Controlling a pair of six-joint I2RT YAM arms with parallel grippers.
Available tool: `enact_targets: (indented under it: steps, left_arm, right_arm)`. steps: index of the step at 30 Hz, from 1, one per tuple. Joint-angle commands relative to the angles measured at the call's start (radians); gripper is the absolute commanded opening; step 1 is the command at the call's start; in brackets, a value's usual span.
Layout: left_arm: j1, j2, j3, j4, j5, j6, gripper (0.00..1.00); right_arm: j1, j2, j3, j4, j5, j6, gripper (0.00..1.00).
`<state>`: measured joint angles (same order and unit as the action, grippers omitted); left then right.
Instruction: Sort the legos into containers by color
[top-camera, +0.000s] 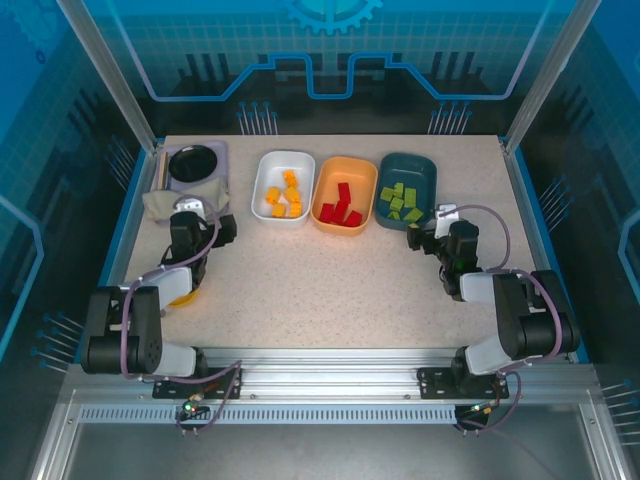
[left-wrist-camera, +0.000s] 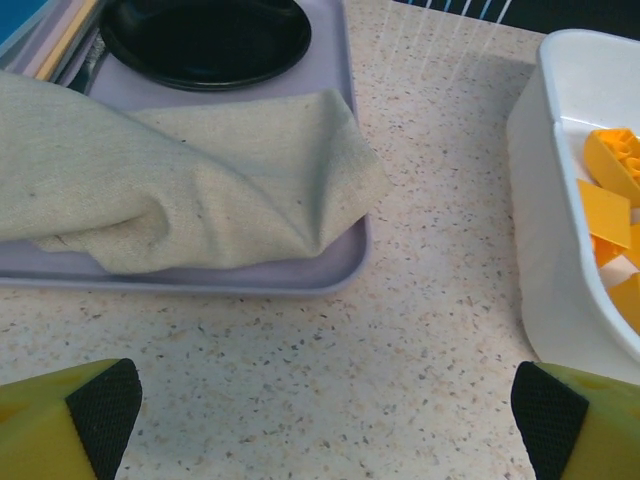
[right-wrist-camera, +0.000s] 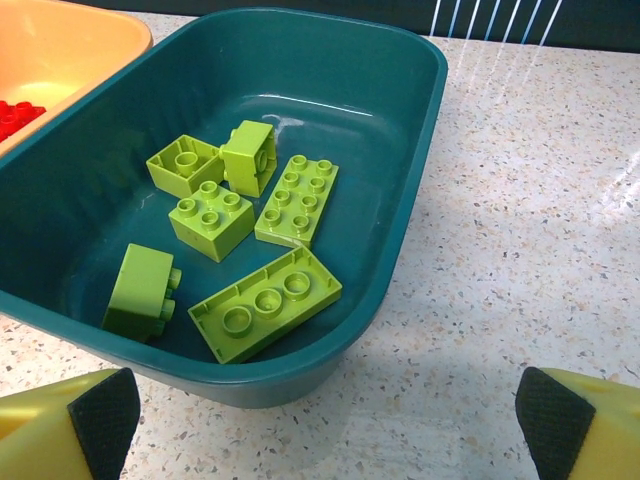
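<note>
The white bin (top-camera: 275, 165), orange bin (top-camera: 345, 168) and teal bin (top-camera: 416, 168) sit side by side, long axes pointing away from the arms. They hold orange-yellow legos (top-camera: 285, 195), red legos (top-camera: 340, 208) and green legos (top-camera: 400, 200). The right wrist view resolves an oblong green brick (right-wrist-camera: 265, 303) lying underside-up. The left gripper (left-wrist-camera: 320, 420) and right gripper (right-wrist-camera: 320, 425) stand spread, empty.

Speckled table (top-camera: 330, 280), blue printed walls (top-camera: 330, 60)

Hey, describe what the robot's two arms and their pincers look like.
The left arm and right arm have black joints, pale grey links and a looping mauve cable each. The left pincer and right pincer have yellow fingers with black textured pads.
</note>
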<state>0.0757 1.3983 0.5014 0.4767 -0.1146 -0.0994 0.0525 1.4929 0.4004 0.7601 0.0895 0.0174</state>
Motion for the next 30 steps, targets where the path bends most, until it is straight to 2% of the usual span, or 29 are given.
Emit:
enact_targets:
  steps: [1,3,4,6,10,11,12,30]
  left_arm:
    - [-0.008,0.015,0.027,0.024,0.035,-0.005,0.99]
    - [-0.008,0.066,0.012,0.093,0.045,-0.002,0.99]
    - [-0.013,0.066,0.028,0.053,0.048,0.003,0.99]
    - [-0.040,0.075,0.017,0.081,0.039,0.035,0.99]
    - [-0.082,0.116,-0.104,0.339,0.004,0.079,0.99]
    - [-0.082,0.116,-0.109,0.355,-0.005,0.077,0.99]
    - [-0.083,0.113,-0.097,0.318,-0.017,0.072,0.99]
    - [-0.083,0.117,-0.093,0.317,-0.022,0.071,0.99]
  right_arm:
    - [0.009,0.010,0.019,0.020,0.014,-0.013,1.00]
    - [0.009,0.010,0.020,0.018,0.015,-0.014,1.00]
    - [0.010,0.010,0.020,0.017,0.015,-0.013,1.00]
    - [0.010,0.011,0.020,0.018,0.015,-0.013,1.00]
    - [0.010,0.011,0.020,0.018,0.014,-0.013,1.00]
    - [0.010,0.010,0.020,0.017,0.014,-0.013,1.00]
    - [0.010,0.010,0.020,0.017,0.013,-0.013,1.00]
    - [0.010,0.013,0.027,0.004,-0.025,-0.028,1.00]
